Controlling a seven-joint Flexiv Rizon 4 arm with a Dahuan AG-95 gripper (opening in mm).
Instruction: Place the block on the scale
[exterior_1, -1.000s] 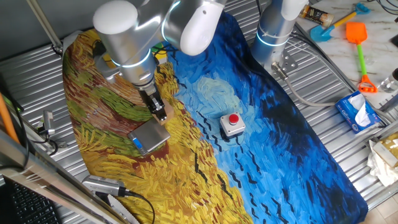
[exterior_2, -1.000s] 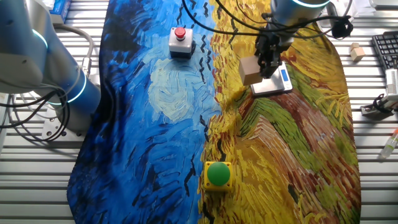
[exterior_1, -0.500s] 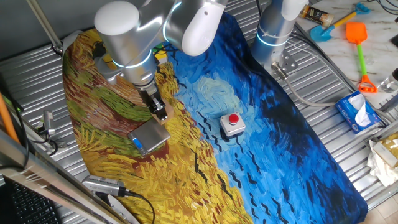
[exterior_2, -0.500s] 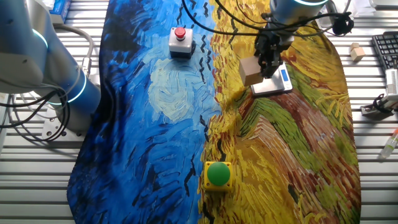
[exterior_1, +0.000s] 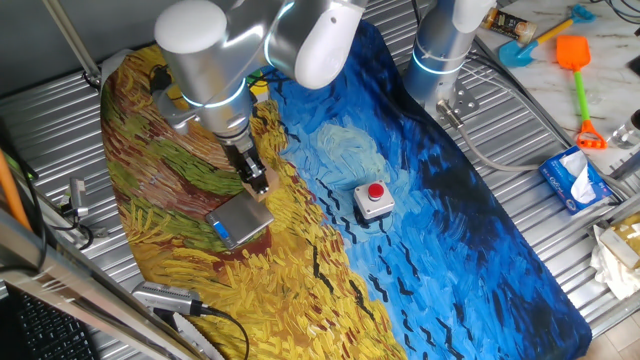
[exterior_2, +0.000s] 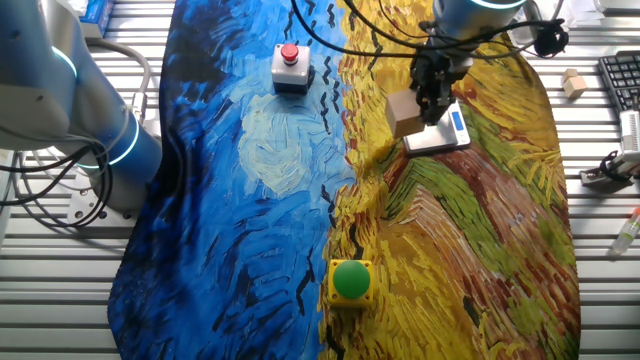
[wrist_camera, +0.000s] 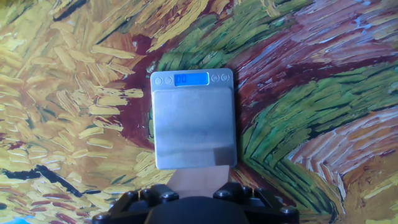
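My gripper (exterior_1: 256, 180) is shut on the block (exterior_1: 263, 187), a small light-tan wooden cube, and holds it just above the cloth at the scale's near edge. The scale (exterior_1: 240, 221) is flat, with a brushed grey top and a blue strip. In the other fixed view the block (exterior_2: 401, 113) hangs at the gripper (exterior_2: 432, 92), beside the scale (exterior_2: 438, 136). In the hand view the block (wrist_camera: 196, 178) sits between the fingers at the bottom edge, with the gripper (wrist_camera: 194, 190) around it. The scale (wrist_camera: 194, 127) lies straight ahead, its plate bare and its blue display lit.
A grey box with a red button (exterior_1: 374, 200) stands to the right on the painted cloth (exterior_1: 430, 230). A green button on a yellow box (exterior_2: 350, 280) stands near the cloth's other end. A second arm's base (exterior_1: 440, 50) is at the back. A spare wooden block (exterior_2: 573, 83) lies off the cloth.
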